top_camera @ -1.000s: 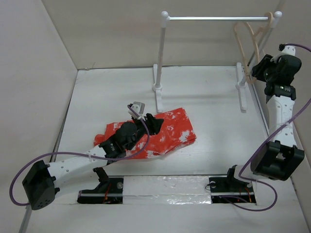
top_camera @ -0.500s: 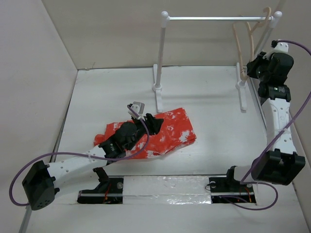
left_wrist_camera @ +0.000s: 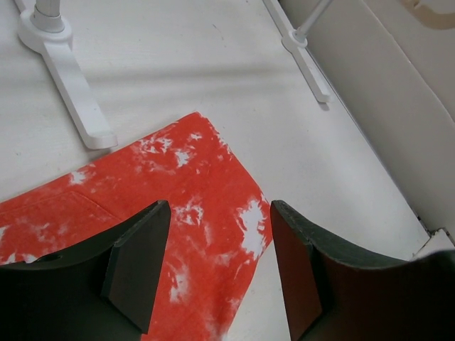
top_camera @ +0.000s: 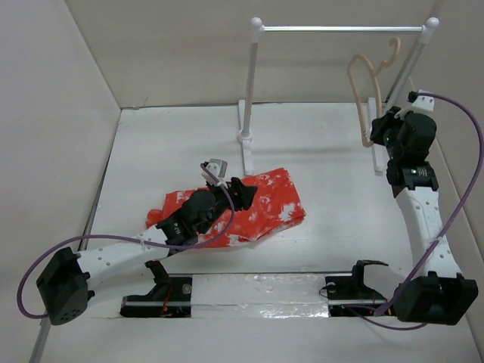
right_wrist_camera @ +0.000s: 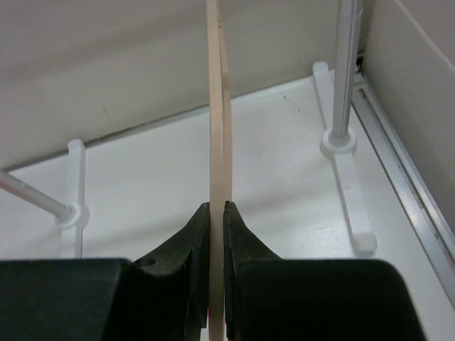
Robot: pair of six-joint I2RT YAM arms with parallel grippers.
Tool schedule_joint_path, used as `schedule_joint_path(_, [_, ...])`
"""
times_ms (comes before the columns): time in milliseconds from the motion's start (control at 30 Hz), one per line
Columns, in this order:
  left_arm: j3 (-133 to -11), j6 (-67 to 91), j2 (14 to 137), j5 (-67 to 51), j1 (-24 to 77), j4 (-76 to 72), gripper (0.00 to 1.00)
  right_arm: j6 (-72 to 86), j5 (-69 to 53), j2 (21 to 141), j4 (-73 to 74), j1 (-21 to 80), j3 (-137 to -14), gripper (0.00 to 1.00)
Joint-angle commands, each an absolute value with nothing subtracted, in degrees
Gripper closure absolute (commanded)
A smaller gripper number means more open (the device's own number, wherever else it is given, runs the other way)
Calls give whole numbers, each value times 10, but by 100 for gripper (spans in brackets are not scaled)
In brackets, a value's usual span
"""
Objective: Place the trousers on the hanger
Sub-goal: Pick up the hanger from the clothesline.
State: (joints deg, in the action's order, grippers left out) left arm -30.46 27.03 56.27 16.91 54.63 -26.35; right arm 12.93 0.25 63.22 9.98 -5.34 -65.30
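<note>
Two grippers inspected. Right wrist view alone shows the right gripper (right_wrist_camera: 217, 206) clamped on the hanger (right_wrist_camera: 218, 106), seen edge-on; overhead, its hook sits below the rack bar (top_camera: 340, 29). The left gripper (left_wrist_camera: 217, 241) stands apart over the trousers (left_wrist_camera: 163, 177), lying on the table (top_camera: 318, 151)

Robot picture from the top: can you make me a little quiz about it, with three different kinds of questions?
1. True or false: the right gripper is clamped on the hanger.
2. Pick one: where are the trousers lying?
A. on the table
B. over the hanger
C. in the right gripper
3. Fill the gap: the left gripper hangs over the trousers with its jaws ____.

Key: 1 true; 2 A; 3 open.
</note>
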Motion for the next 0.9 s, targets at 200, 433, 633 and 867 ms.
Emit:
schedule_joint_path(200, [-301, 259, 573, 149, 545, -313, 41, 114, 96, 529, 29, 14, -549, 100])
schedule_joint_path(433, [-318, 258, 583, 124, 545, -314, 40, 158, 129, 506, 103, 92, -503, 100])
schedule_joint_path(633, [-396, 274, 627, 141, 566, -279, 38, 242, 215, 447, 140, 206, -371, 100])
schedule_joint_path(867, [-580, 270, 802, 138, 580, -237, 30, 265, 212, 419, 152, 266, -320, 100])
